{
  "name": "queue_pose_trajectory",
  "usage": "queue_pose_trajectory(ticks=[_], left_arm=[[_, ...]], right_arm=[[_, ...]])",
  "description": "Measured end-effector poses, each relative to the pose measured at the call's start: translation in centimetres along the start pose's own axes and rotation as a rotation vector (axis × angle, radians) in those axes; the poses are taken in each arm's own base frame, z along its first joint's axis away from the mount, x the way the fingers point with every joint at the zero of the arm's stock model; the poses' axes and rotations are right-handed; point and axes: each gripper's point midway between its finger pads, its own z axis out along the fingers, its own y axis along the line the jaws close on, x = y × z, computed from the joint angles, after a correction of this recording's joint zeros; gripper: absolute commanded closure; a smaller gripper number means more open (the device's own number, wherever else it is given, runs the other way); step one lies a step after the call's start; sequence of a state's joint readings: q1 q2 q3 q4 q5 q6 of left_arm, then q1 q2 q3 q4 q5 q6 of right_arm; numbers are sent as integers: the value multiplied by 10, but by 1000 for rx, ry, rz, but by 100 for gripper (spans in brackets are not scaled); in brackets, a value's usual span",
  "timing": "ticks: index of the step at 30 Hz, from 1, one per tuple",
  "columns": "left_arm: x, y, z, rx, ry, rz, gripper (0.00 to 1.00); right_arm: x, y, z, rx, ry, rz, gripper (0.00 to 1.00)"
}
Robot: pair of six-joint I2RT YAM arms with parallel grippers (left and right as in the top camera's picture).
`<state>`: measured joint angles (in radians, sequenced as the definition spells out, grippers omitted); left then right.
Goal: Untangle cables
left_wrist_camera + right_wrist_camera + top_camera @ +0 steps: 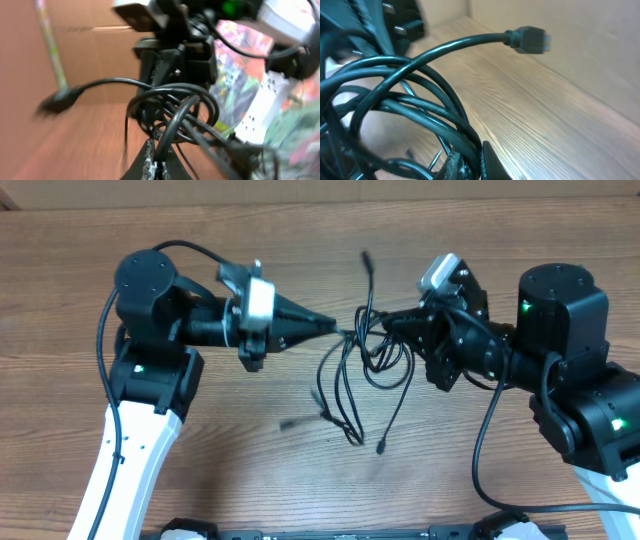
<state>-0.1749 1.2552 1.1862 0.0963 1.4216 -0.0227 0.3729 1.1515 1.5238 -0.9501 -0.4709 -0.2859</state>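
Observation:
The cables (362, 362) are thin black cords hanging in a tangled bundle between my two grippers, above the wooden table (250, 450). Loose loops trail toward the front, and one plug end (367, 256) sticks up at the back. My left gripper (335, 328) is shut on a cord at the bundle's left side. In the left wrist view the gripper (157, 162) pinches one cable (176, 120) between its tips. My right gripper (386, 323) is shut on the bundle's right side. In the right wrist view it (472, 161) clamps several cords (435, 92), and a plug (530, 40) arcs above.
Another plug end (382, 447) and a small one (288, 423) hang in the air in front of the bundle. Both arm bases (150, 370) (590, 410) flank the middle. A dark rail (340, 532) runs along the front edge.

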Motion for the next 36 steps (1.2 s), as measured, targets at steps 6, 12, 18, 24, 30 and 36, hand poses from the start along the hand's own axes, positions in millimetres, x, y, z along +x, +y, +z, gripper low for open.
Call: queue_pose_trajectory(ticks=[6,12,18,24,30,36], left_arm=[[11,25,-7,-147,-6,-405,57],[18,34,-9,-204,-9,-515,0],[24,26,1,-174,9,-581,0],[35,13,42,-177,46,-687,0],[38,34,44,-330,-3,-837,0],[59,61,30,-543,-17,-914,0]], right_arm=[[11,-22,-2,130,47,83,96],[20,-29,-4,176,83,124,96],[16,-34,-4,204,54,231,96],[22,-48,-9,303,52,389,96],[41,-64,-17,431,112,428,96],[52,-77,-26,529,144,431,96]])
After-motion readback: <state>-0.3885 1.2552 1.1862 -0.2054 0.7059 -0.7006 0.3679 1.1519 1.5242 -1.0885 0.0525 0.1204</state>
